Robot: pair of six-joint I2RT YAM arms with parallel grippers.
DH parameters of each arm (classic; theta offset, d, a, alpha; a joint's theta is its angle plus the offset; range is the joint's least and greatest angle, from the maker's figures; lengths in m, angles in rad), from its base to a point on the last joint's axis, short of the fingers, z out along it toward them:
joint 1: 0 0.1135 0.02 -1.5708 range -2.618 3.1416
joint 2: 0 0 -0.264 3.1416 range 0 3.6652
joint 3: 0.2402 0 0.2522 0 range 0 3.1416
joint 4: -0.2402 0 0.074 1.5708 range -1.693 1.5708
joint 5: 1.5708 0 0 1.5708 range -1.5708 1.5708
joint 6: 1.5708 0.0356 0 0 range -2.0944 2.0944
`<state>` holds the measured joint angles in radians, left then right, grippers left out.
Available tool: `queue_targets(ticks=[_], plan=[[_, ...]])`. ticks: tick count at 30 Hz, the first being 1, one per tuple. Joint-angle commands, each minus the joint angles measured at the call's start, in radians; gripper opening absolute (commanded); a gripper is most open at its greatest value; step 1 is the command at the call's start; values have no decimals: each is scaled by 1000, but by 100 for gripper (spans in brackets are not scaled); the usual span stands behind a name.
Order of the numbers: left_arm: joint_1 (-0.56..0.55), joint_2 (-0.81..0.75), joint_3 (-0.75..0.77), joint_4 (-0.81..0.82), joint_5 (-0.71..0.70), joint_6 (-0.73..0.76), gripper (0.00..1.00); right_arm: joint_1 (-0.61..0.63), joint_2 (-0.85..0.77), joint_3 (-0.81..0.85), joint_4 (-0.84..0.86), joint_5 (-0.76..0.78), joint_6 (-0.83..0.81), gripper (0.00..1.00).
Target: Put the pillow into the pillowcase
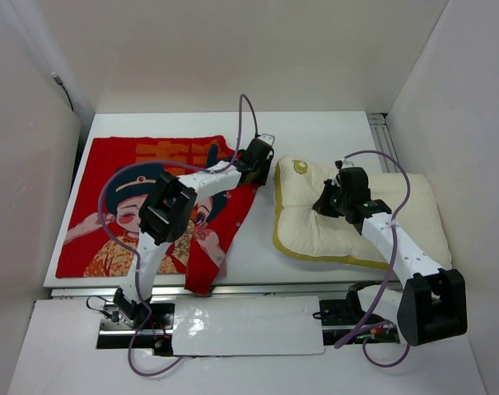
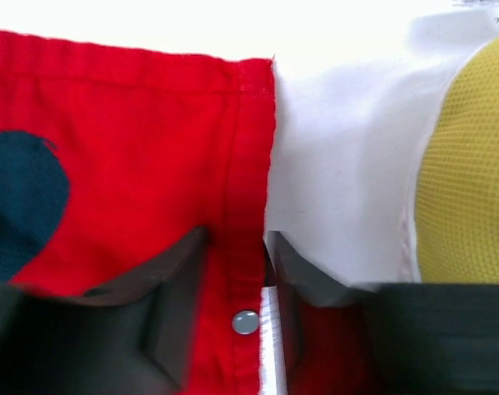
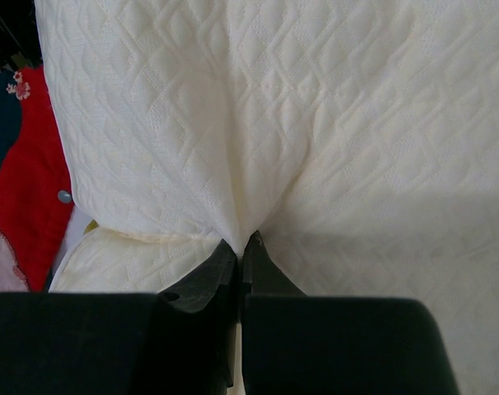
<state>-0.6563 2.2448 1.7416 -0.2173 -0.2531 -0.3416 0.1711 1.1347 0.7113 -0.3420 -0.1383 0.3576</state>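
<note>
I counted one pillow [image 1: 315,230] and one pillowcase [image 1: 109,164] on one table [image 1: 315,136]. I had two arms, a left arm [image 1: 163,216] and a right arm [image 1: 398,247], and two grippers, a left gripper [image 2: 235,237] and a right gripper [image 3: 241,243], each with two fingers. My left wrist camera showed one snap [image 2: 245,322] on the hem. Two purple cables [image 1: 245,115] looped above the arms.

The red pillowcase [image 1: 109,210], printed with big-eyed cartoon figures, lies spread on the left of the table [image 1: 315,132], its right hem lifted and its near right corner drooping over the front edge. The cream quilted pillow [image 1: 307,222], with yellow piping and a gold logo at its far left corner, lies just beside it, one fold pinched up.
</note>
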Motion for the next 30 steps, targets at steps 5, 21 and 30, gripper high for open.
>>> queue_targets(ticks=[5,21,30], plan=[[7,-8,44,-5,-101,-49,0,-21,-1,1,58,37,-20,0],[118,-149,240,-215,213,5,0,179,-191,-29,124,-179,-160,0],[127,-211,260,-315,282,50,0,284,-72,37,115,-40,-169,0]])
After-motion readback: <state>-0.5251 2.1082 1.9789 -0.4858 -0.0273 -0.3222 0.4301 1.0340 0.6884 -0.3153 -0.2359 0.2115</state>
